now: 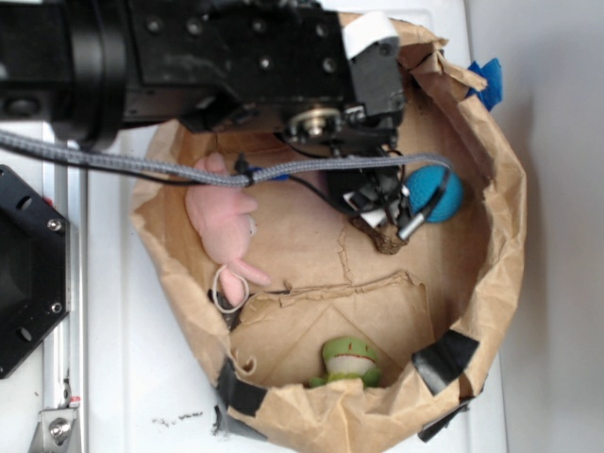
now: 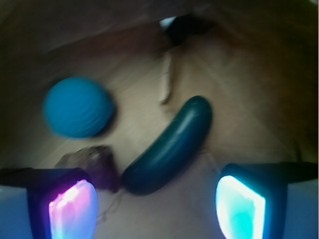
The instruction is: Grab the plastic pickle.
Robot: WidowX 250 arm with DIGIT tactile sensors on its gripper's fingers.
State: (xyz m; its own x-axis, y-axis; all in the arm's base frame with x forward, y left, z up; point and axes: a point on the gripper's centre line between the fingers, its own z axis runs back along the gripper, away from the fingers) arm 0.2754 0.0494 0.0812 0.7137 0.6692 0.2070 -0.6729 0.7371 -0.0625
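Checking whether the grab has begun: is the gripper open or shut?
Open. In the wrist view the gripper has its fingers spread wide, with the plastic pickle lying free on the paper ahead, ungripped.

The exterior view looks straight down from above into the paper bag (image 1: 500, 236). The wrist view sits close inside it, facing its floor. Both show the blue ball (image 1: 440, 195) and brown rock (image 1: 385, 239).

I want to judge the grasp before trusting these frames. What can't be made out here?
- Pickle: seen only in the blurred wrist view; in the exterior view the arm hides it.
- Gripper: fingers open and apart in the wrist view, but their tips are cut off by the bottom edge.
- Brown rock: blurred and dark, partly behind the left finger.
- Blue ball: partly covered by the gripper in the exterior view.
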